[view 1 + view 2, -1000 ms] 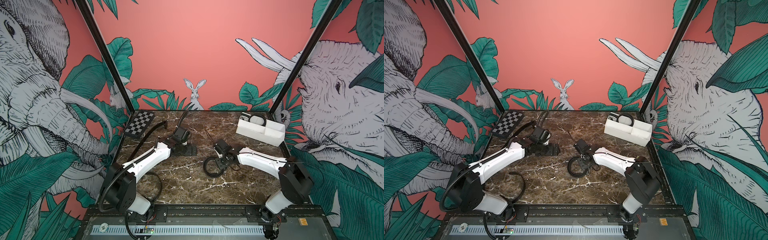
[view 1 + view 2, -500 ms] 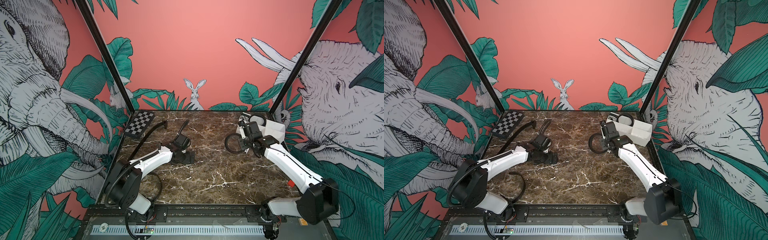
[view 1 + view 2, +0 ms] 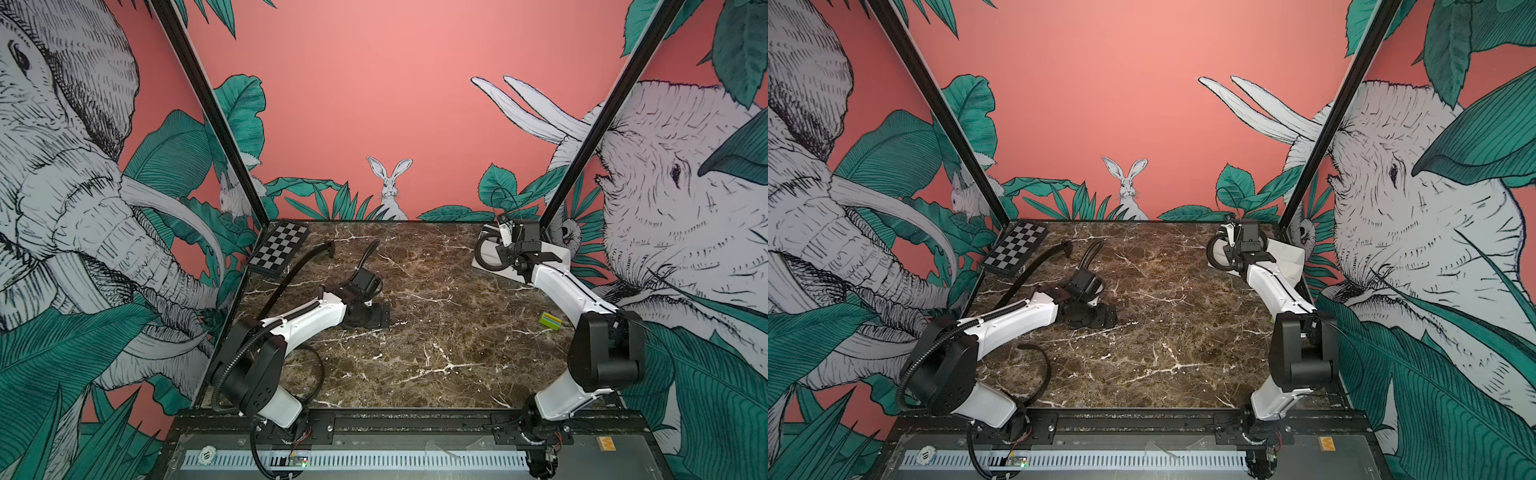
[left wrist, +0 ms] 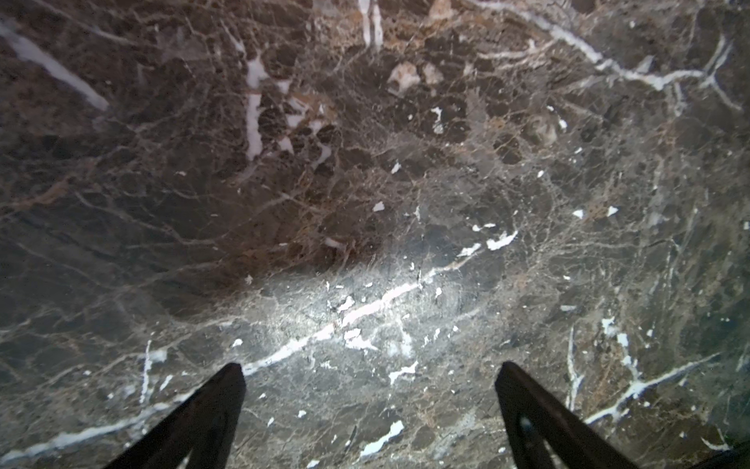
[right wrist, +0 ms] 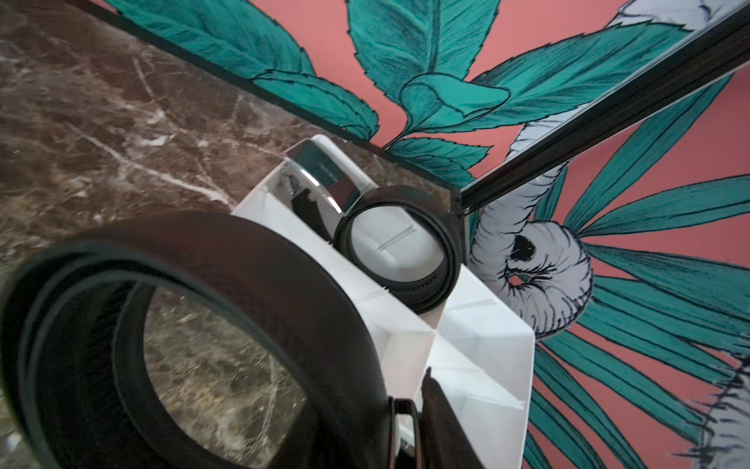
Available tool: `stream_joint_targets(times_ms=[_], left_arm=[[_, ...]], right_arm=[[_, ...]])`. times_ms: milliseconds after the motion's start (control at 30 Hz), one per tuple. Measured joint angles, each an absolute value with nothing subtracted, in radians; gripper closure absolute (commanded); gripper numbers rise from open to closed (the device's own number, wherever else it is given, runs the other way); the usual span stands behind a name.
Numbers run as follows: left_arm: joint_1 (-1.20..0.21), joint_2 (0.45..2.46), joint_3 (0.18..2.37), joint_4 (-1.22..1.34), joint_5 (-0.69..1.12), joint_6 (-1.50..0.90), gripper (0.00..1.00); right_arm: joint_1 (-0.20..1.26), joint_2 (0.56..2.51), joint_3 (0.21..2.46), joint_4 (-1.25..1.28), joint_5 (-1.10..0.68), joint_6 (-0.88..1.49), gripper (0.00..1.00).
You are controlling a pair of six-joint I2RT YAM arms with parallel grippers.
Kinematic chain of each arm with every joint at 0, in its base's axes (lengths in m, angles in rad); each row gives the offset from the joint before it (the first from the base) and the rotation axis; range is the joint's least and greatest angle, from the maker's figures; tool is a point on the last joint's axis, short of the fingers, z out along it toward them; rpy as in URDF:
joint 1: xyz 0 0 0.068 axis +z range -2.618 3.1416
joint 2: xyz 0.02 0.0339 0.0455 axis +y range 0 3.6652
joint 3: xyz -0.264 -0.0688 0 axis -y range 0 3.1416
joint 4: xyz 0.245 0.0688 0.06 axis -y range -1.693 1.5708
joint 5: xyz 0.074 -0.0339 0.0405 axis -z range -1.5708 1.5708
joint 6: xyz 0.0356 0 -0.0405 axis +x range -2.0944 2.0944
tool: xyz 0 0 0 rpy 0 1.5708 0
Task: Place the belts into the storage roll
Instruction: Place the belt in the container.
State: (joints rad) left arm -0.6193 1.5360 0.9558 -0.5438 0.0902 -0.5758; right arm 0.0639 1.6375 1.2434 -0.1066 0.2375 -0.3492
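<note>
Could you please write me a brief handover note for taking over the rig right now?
Left gripper: jaws open, empty, low over the table.
Right gripper: jaws shut on the held belt, coiled, at the edge of the box, not yet inside.
Done: the stored belt, coiled, with a silver buckle, sits in one compartment.
Left: lower and release the held belt into a free compartment. Then deal with the loose belt, which lies uncoiled by the checkerboard, partly hidden by the left arm.
</note>
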Motion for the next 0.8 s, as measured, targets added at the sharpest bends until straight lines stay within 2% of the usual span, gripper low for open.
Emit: stream_joint_targets(times_ms=[433, 800], left_arm=[[-0.619, 1.591, 0.962, -0.530, 0.099, -0.575, 0.01], [-0.619, 1.591, 0.964, -0.528, 0.097, -0.575, 0.01]], right_arm=[[-0.010, 1.829, 1.333, 0.128, 0.138, -0.435, 1.00], [-0.042, 1.863, 1.204, 0.255, 0.146, -0.412, 1.00]])
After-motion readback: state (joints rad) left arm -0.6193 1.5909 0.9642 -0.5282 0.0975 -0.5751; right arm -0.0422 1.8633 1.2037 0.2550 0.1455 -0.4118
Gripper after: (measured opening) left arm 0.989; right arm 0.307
